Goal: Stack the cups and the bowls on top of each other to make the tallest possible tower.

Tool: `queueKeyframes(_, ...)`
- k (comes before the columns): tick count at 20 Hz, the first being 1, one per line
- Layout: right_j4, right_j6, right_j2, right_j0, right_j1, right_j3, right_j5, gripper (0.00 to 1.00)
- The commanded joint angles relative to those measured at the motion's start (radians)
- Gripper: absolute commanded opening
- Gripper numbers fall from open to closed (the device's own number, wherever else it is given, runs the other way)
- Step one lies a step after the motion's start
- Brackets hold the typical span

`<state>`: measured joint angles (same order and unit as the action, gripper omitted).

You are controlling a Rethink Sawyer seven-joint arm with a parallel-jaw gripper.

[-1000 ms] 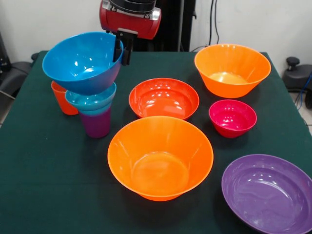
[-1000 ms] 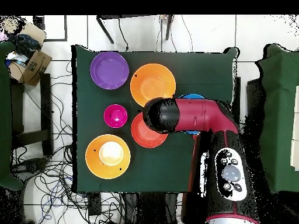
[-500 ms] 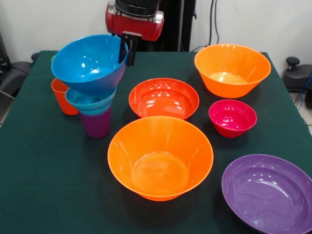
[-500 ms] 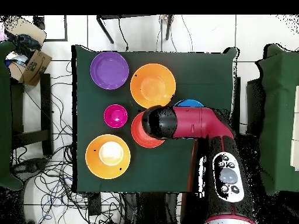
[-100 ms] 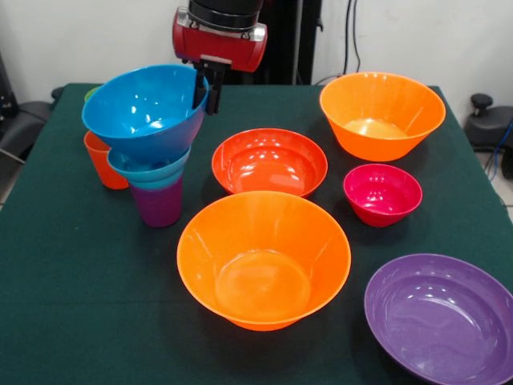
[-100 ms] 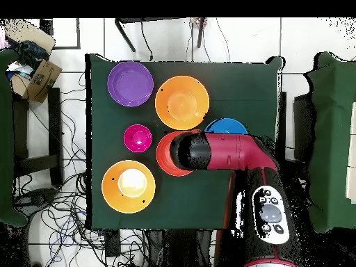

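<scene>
1. The large blue bowl (image 5: 144, 108), glossy moulded plastic with a deep rounded wall, is being held tilted just over the tower, its mouth facing up and toward the camera in the front view rather than straight up.
2. The gripper (image 5: 204, 84) is pinching the blue bowl's rim on the side nearest the red arm (image 5: 219, 36), with one dark finger showing outside the wall; the jaws are nearly together across that thin rim.
3. Under it, the small teal-blue bowl (image 5: 148, 168) is nesting level in the purple cup (image 5: 158, 204), a smooth tapered tumbler standing upright with its long axis vertical and its narrow end down.
4. The orange cup (image 5: 103, 164) is standing upright just behind and beside the tower, partly hidden by it; a sliver of green is showing at the blue bowl's far edge, too little to identify.
5. On the dark green cloth-covered table (image 5: 72, 305), the shallow red-orange bowl (image 5: 269, 160) is resting open side up near the middle.
6. One large orange bowl (image 5: 264, 257) is sitting in front of it, and another (image 5: 381, 112) is lying at the far side, faintly ribbed.
7. The small magenta bowl (image 5: 382, 192) is lying between that far bowl and the wide purple bowl (image 5: 441, 317).
8. From overhead, the arm is covering most of the tower, leaving part of the blue bowl's rim showing.
</scene>
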<state>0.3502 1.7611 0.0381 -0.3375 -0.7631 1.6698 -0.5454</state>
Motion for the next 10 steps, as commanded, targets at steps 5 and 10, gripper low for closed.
queueKeyframes(5,0.066,0.075,-0.022,0.03,0.035,0.02,0.088,0.0)
queueKeyframes(10,0.059,0.07,-0.027,0.03,0.049,0.013,0.103,0.0)
